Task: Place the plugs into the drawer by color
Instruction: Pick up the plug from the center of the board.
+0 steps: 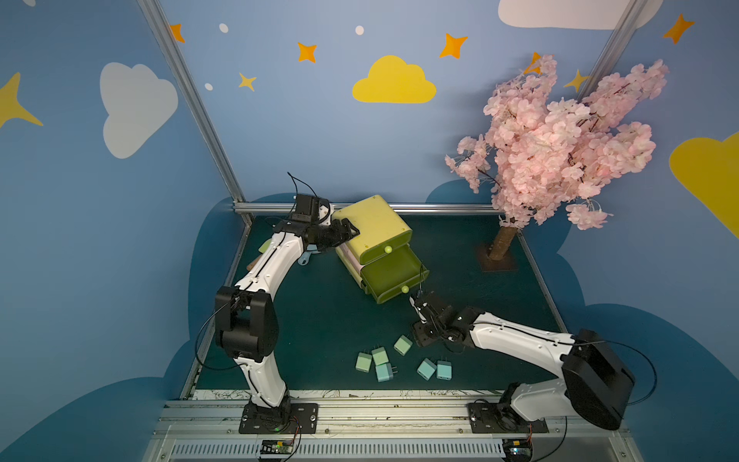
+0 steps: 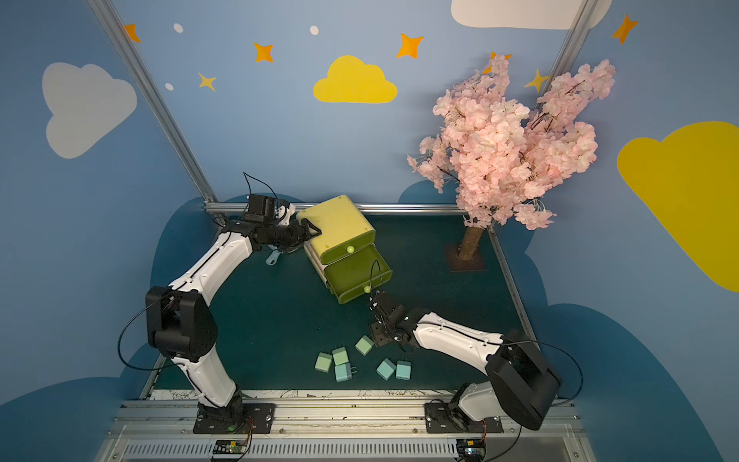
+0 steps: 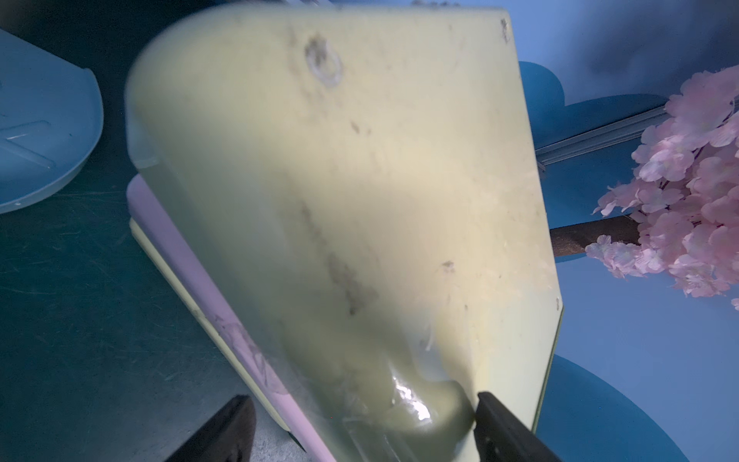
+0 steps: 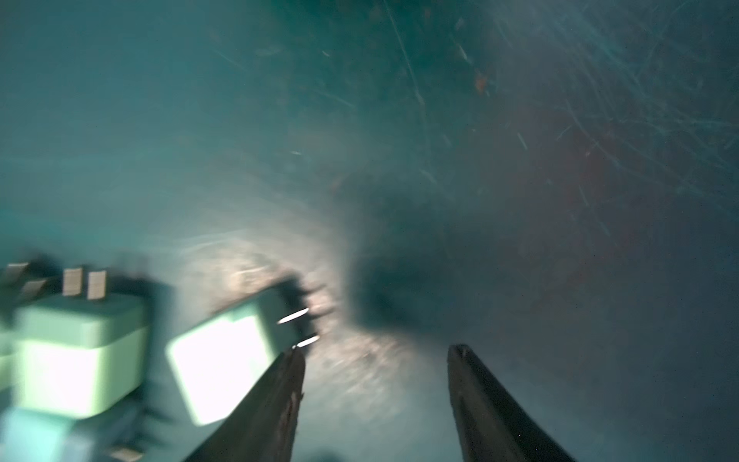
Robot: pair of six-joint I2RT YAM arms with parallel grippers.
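The drawer [image 1: 372, 224] [image 2: 336, 224], a yellow chest, stands at the back of the mat. Its middle olive-green drawer [image 1: 394, 276] is pulled out and the top one is pushed in. My left gripper [image 1: 352, 231] [image 3: 366, 424] is wide open at the chest's rear corner, one finger on each side. Three mint green plugs [image 1: 380, 355] [image 2: 340, 355] and three light blue plugs [image 1: 426, 369] [image 2: 386, 369] lie near the mat's front. My right gripper [image 1: 418, 310] [image 4: 376, 352] hangs open and empty over bare mat. One green plug [image 4: 228, 360] lies just beside one of its fingers.
A pink blossom tree [image 1: 560, 140] with a brown trunk [image 1: 502, 240] stands at the back right. A pale blue plastic dish [image 3: 40, 120] lies on the mat beside the chest, by my left arm. A metal rail [image 1: 440, 207] runs along the mat's far edge.
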